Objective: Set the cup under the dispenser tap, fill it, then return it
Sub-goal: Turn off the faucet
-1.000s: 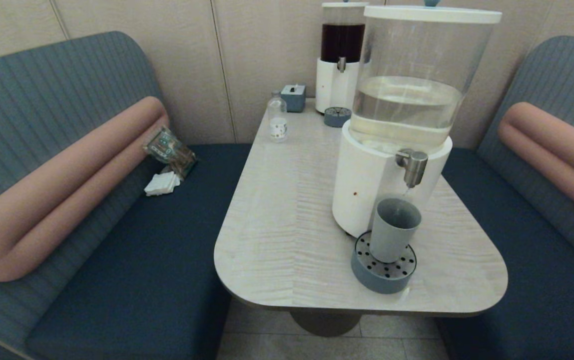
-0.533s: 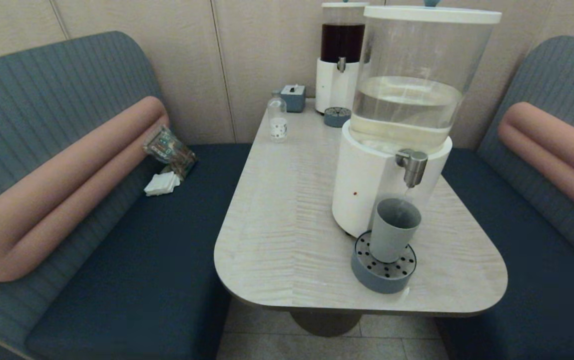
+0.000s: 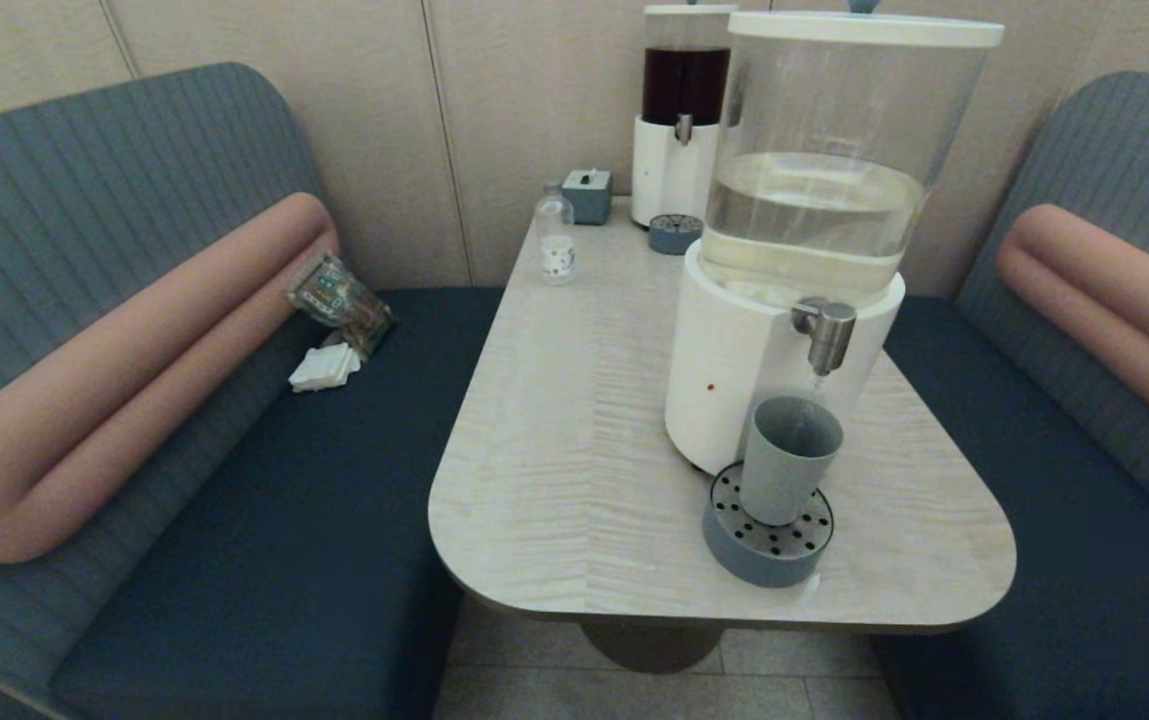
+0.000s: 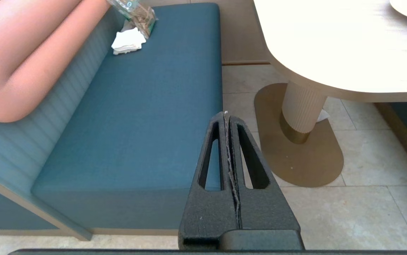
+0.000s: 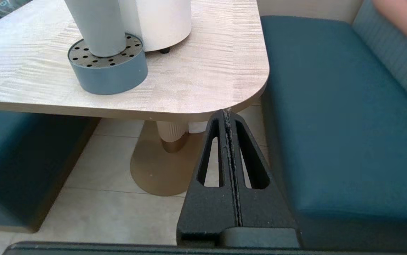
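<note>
While both tools hang closed, nothing is held.

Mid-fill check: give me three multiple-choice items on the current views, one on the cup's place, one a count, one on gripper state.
1. Where does the cup stand?
A. on the bench
B. on the round drip tray under the dispenser tap
C. beside the bottle

2. How many dispensers stand on the table?
A. one
B. two
C. three

3. How is the right gripper?
A. shut, empty, below the table edge
B. shut on the cup
C. open at the tap

Key: B, cup base sits on the perforated tray; B, clear-liquid and dark-liquid tanks; A, fingers pressed together, holding nothing.
</note>
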